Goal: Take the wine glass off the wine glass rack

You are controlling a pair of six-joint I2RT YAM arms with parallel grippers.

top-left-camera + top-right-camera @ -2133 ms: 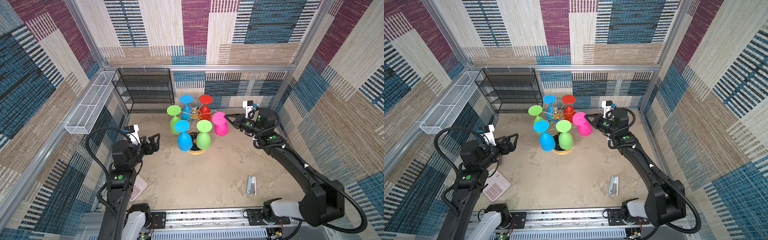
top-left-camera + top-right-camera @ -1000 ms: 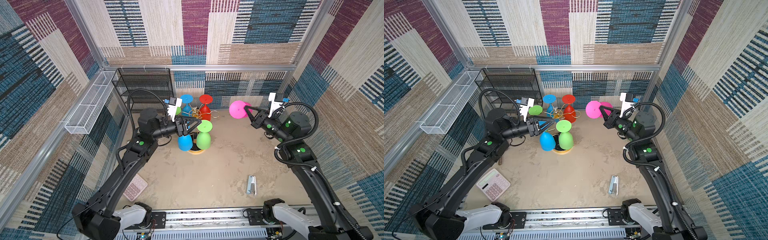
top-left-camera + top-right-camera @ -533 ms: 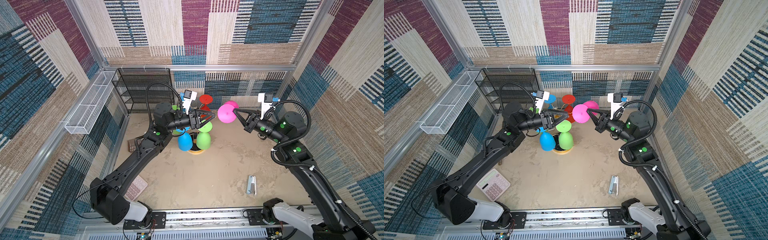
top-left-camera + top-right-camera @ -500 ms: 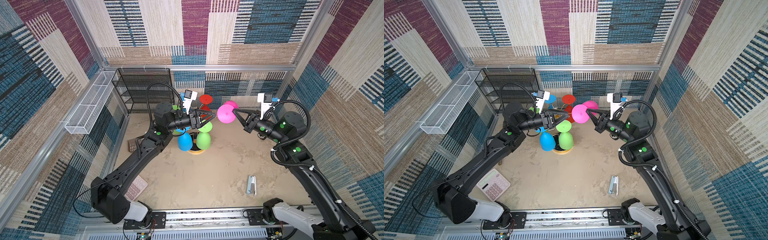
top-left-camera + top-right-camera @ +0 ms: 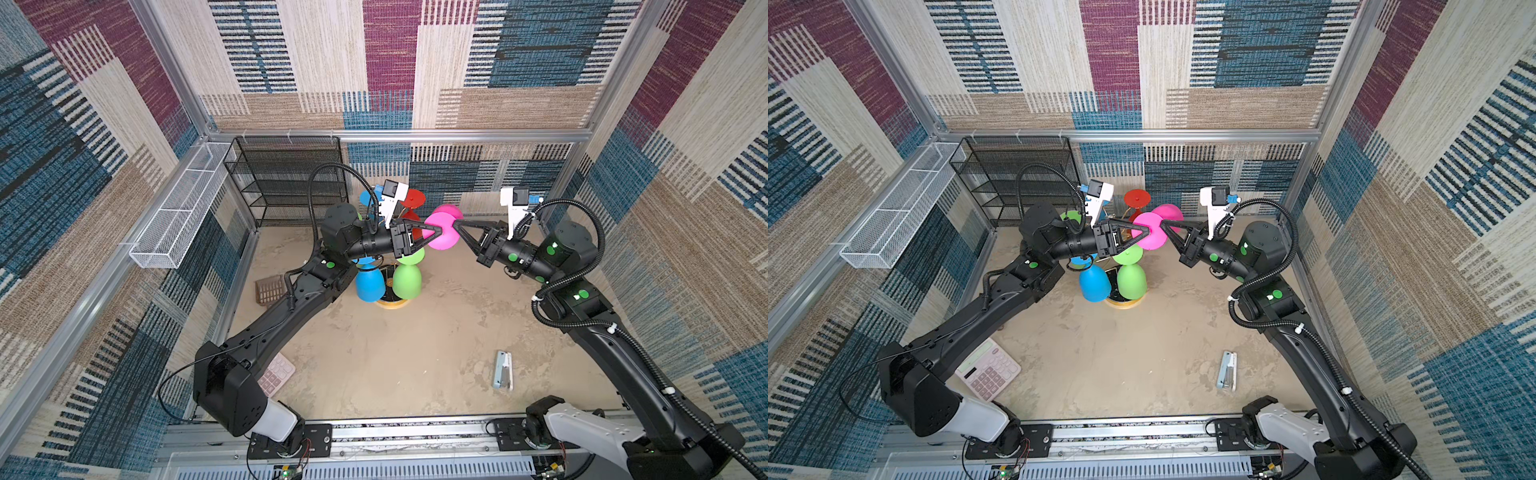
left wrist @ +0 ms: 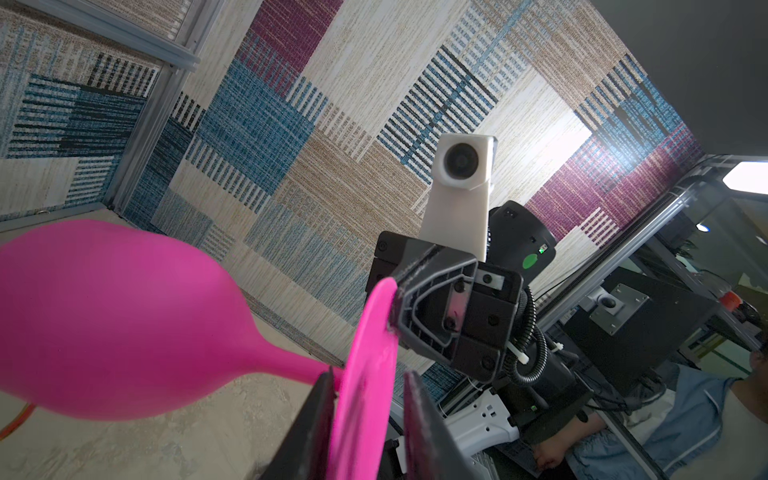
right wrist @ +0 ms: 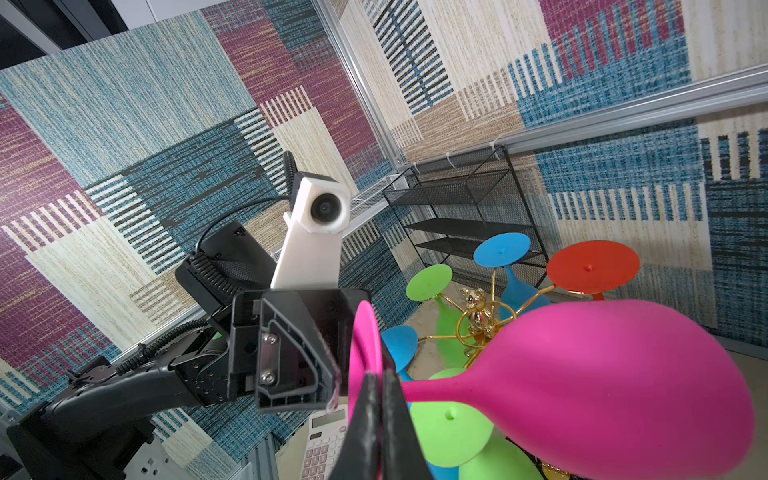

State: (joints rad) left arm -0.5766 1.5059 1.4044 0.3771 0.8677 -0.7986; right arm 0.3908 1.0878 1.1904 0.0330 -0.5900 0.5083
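Note:
The pink wine glass (image 5: 436, 245) (image 5: 1148, 239) hangs on its side in the air, above and to the right of the wine glass rack. Only the rack's gold-rimmed base (image 5: 390, 303) (image 5: 1125, 302) and its gold wire arms (image 7: 478, 324) show. My right gripper (image 5: 455, 224) (image 7: 380, 376) is shut on the rim of the glass's foot. My left gripper (image 5: 441, 230) (image 6: 368, 376) straddles the same foot near the stem. Its jaws stand narrow, with one finger against the disc and a slim gap at the other. The bowl (image 6: 116, 320) (image 7: 602, 386) sticks out sideways.
Blue (image 5: 370, 284), green (image 5: 407, 282) and red (image 5: 412, 199) glasses hang on the rack. A black mesh shelf unit (image 5: 291, 183) stands at the back and a white wire basket (image 5: 174, 216) on the left wall. A calculator (image 5: 986, 370) and a small grey object (image 5: 503, 370) lie on the table.
My right gripper lifted the pink glass off the rack and brought it toward the middle. My left arm swung in from the left, and its jaws narrowed around the glass's foot.

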